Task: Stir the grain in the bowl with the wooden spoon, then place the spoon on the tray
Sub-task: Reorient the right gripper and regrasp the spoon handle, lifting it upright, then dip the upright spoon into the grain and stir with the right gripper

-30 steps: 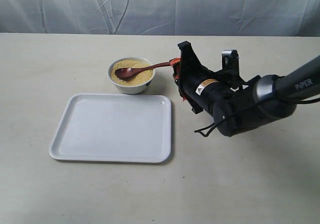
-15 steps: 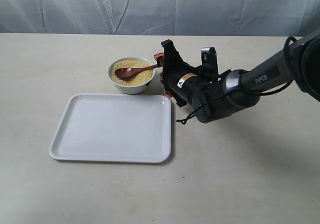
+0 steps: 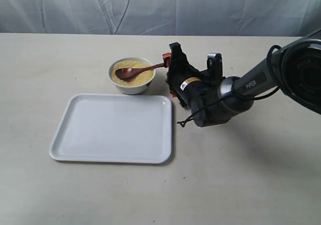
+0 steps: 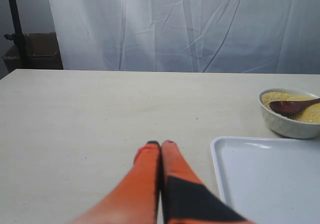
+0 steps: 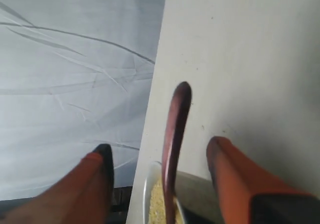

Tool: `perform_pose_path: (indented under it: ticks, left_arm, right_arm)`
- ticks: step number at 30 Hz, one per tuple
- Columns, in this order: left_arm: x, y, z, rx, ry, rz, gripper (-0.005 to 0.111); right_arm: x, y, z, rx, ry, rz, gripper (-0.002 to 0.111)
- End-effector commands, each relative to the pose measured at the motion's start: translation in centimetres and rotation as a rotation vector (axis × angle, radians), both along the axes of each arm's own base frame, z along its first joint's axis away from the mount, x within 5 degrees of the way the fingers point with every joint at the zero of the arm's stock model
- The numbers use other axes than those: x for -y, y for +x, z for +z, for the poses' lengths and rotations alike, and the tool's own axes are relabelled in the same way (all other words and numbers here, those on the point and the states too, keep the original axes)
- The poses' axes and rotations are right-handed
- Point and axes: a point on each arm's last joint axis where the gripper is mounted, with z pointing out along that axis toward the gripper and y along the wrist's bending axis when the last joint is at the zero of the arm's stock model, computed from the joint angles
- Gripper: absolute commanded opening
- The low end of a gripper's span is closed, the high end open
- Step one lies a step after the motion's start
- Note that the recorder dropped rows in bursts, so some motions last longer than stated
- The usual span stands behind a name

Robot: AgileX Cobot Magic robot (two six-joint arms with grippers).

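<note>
The small white bowl (image 3: pixel 131 76) holds golden grain (image 3: pixel 131 70). The dark wooden spoon (image 3: pixel 138 71) lies in it, head in the grain, handle sticking out over the rim toward my right gripper (image 3: pixel 169 60). That gripper is open, its orange fingers either side of the handle (image 5: pixel 175 129) without touching it. The white tray (image 3: pixel 114 128) lies in front of the bowl. My left gripper (image 4: pixel 160 145) is shut and holds nothing, hovering over the table beside the tray (image 4: pixel 270 179); the bowl (image 4: pixel 290 112) and spoon (image 4: pixel 295 106) show farther off.
The right arm's dark body (image 3: pixel 215 97) stretches across the table right of the bowl and tray. A white curtain (image 3: pixel 160 9) hangs behind the table's far edge. A dark stand and box (image 4: pixel 30 49) sit beyond the table in the left wrist view.
My right gripper swung left toward the bowl and now straddles the spoon's handle end. The spoon, bowl and tray have stayed put.
</note>
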Motion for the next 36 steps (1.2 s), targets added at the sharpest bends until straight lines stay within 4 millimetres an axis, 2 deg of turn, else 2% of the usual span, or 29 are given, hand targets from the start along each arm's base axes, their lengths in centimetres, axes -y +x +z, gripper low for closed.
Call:
perform_pose_path:
  ticks: [1,4,9,14,17,19,21,24,28,32,36]
  left_arm:
    - [0.0,0.0,0.0,0.012,0.001,0.001,0.0]
    - [0.0,0.0,0.0,0.012,0.001,0.001,0.0]
    - [0.0,0.0,0.0,0.012,0.001,0.001,0.0]
    - [0.0,0.0,0.0,0.012,0.001,0.001,0.0]
    - [0.0,0.0,0.0,0.012,0.003,0.001,0.0]
    - [0.0,0.0,0.0,0.012,0.003,0.001,0.0]
    - [0.0,0.0,0.0,0.012,0.001,0.001,0.0]
    - [0.0,0.0,0.0,0.012,0.001,0.001,0.0]
    - [0.0,0.0,0.0,0.012,0.003,0.001,0.0]
    - [0.0,0.0,0.0,0.012,0.003,0.001,0.0]
    - [0.0,0.0,0.0,0.012,0.001,0.001,0.0]
  right_arm:
    - [-0.2,0.9,0.3,0.046,-0.026,-0.004,0.055]
    - [-0.4,1.2,-0.2,0.047,-0.024,-0.004,0.041]
    - [-0.4,1.3,-0.3,0.045,-0.024,-0.009,0.0]
    - [-0.2,1.5,0.4,0.116,-0.02,-0.034,0.0]
    - [0.0,1.7,3.1,0.307,0.044,-0.072,0.0]
    - [0.0,1.7,4.4,0.348,0.058,-0.075,0.0]
    - [0.0,1.7,6.0,0.435,-0.095,-0.051,0.0]
    - [-0.8,1.2,9.9,0.59,-0.413,0.075,0.0]
    - [-1.2,1.1,12.3,0.628,-0.752,0.185,0.0]
    - [-1.1,1.2,12.4,0.593,-0.873,0.221,-0.001]
    - [-1.4,1.2,10.7,0.549,-0.934,0.286,-0.001]
